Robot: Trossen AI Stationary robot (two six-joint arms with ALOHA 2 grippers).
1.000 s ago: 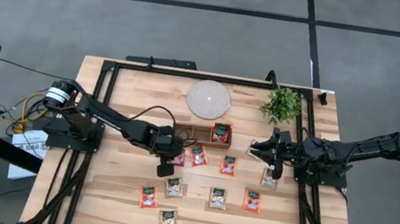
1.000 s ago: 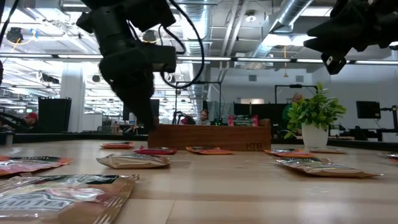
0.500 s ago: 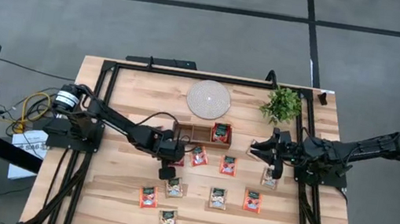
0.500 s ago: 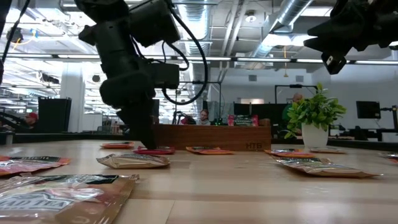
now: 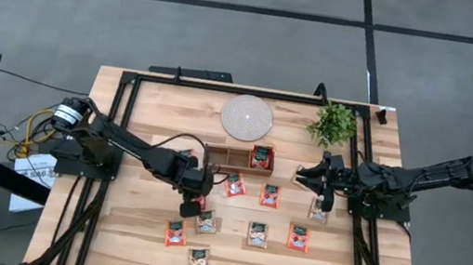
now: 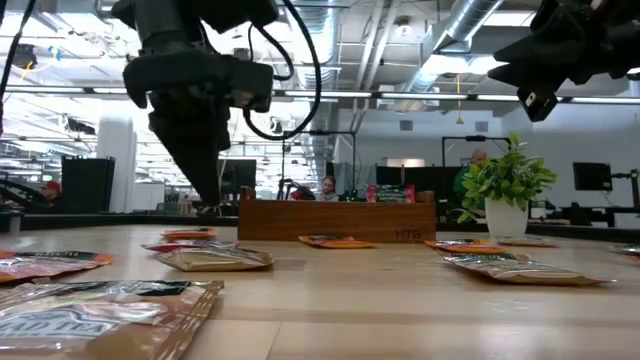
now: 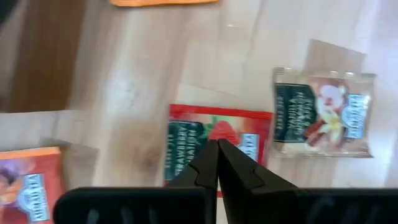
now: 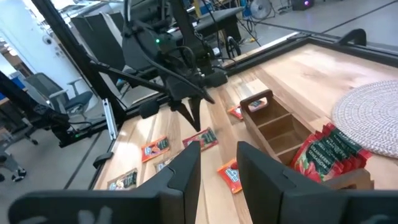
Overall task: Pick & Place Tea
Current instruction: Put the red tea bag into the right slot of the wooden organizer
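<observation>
Several tea sachets, red-orange and pale tan with green bands, lie flat on the wooden table (image 5: 137,231). My left gripper (image 7: 217,149) is shut and points steeply down over a red tea sachet (image 7: 249,130). In the low view its tip (image 6: 210,203) hangs clear above that sachet (image 6: 185,245), which lies flat beside a tan one (image 6: 212,259). My right gripper (image 5: 322,188) waits at the table's right, held level and high; in its wrist view the fingers (image 8: 217,168) stand open with nothing between them. More red sachets (image 5: 261,157) stand in the wooden tray (image 5: 225,157).
A round white disc (image 5: 246,115) and a potted plant (image 5: 334,124) stand at the far side behind the tray. A black frame (image 5: 224,87) borders the table. Loose sachets (image 5: 258,234) spread across the near middle; bare wood lies at the near left.
My shut left gripper dipped to the red sachet near the tray, then swung toward the table's left and near edge and rose. The red sachet has slid along the table toward the near left and now lies by the tan sachet.
</observation>
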